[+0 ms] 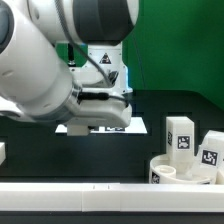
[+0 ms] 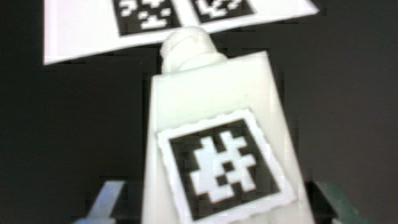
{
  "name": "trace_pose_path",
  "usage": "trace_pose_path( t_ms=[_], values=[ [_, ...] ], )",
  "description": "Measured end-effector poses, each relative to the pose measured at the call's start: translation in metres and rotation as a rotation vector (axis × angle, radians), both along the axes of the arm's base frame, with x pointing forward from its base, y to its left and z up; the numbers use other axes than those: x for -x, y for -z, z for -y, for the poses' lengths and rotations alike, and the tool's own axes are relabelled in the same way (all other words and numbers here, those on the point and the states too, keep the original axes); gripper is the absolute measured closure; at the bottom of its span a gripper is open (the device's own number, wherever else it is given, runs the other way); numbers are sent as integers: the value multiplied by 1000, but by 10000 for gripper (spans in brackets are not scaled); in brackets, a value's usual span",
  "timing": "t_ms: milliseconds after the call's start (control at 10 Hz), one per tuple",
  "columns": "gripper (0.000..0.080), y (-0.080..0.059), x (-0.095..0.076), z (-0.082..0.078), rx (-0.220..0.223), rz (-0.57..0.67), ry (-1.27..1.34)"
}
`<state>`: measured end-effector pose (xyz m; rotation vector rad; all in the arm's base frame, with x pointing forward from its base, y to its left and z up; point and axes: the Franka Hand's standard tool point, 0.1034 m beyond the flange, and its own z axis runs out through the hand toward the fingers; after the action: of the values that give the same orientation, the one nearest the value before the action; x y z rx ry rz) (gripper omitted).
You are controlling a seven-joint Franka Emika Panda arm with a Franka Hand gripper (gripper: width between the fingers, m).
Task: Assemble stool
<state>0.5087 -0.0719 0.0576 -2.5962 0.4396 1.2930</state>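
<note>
Green backdrop (image 1: 175, 45) behind a black tabletop (image 1: 40, 150) — white rail (image 1: 90, 190) along its front edge.

I'm counting three legs in all. Two are standing on the bench (image 1: 30, 160), well apart from the marker board (image 1: 95, 128) and toward the exterior view's right: a first leg (image 1: 180, 133) and a second leg (image 1: 212, 150). A third leg (image 2: 214, 130) is held in my gripper, right by the marker board. Each is showing at least one tag. One seat (image 1: 168, 172) is sitting by the far pair. One long rail (image 1: 90, 190) is lying nearer the camera than the marker board. One white scrap (image 1: 2, 152) is peeking in, too cropped to sort.
</note>
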Motion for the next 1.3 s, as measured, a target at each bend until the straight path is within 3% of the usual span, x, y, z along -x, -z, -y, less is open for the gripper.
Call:
trace_pose_path(
  t_ms=[200, 400, 700, 1000, 1300],
  values=[
    [478, -20, -12, -18, 10, 21, -23],
    [478, -17, -11, -17, 7, 20, -22],
    [478, -14, -23, -17, 11, 83, 13],
    [478, -28, -47, -30, 80, 295, 39],
    [478, -26, -58, -29, 147, 482, 54]
  ],
)
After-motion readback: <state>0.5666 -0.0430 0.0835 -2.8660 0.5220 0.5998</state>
